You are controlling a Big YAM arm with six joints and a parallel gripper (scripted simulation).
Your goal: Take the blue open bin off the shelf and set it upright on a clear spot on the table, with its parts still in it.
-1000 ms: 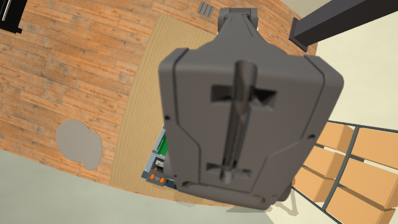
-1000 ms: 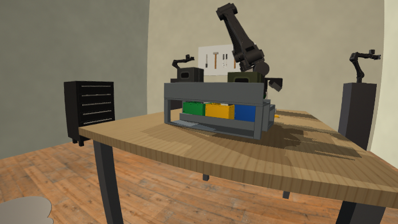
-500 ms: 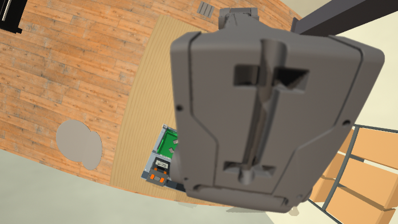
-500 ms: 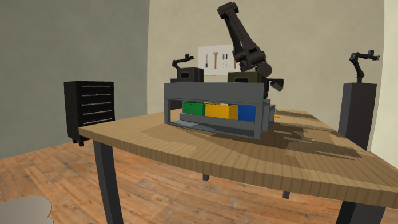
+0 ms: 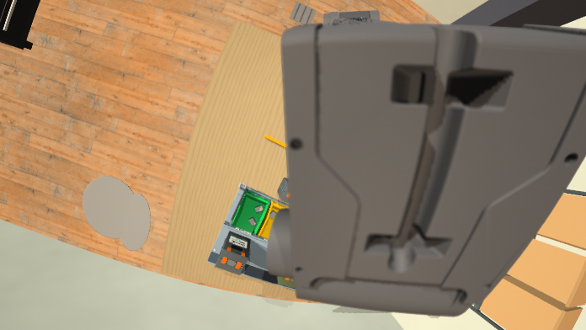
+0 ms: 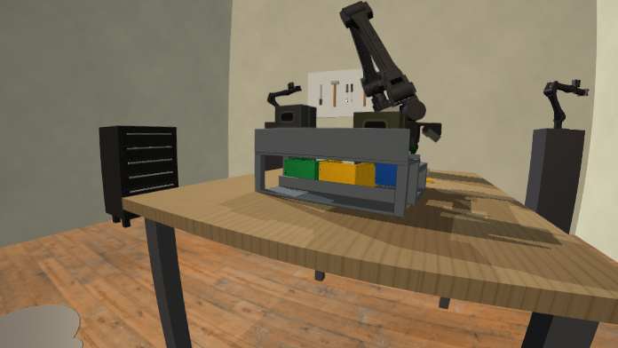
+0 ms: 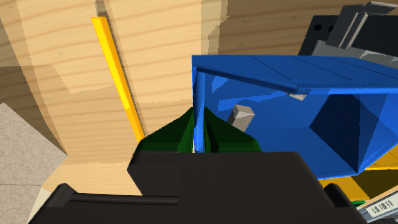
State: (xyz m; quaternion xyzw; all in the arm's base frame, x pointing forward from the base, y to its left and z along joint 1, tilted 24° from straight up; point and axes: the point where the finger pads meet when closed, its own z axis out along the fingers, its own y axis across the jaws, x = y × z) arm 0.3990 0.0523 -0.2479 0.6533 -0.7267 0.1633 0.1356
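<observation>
To the left of the pincer [image 7: 199,135] a yellow stick [image 7: 120,82] lay on the table [image 7: 160,40], and that bare wood looked the likeliest spot for the set-down. The pincer itself was clamped narrow on the near wall of the blue bin [image 7: 300,110], its green fingers pinching the thin rim from either side. To the right the bin hung off the grip, partly drawn from the shelf [image 6: 330,144], with a small grey part [image 7: 242,118] resting inside; whether its far end was already free of the shelf I could not tell from these views. Doing this step well probably meant drawing the bin out slowly and level, since a single-wall hold would let it swing and tip the part out, then steering wide of the stick before lowering.
</observation>
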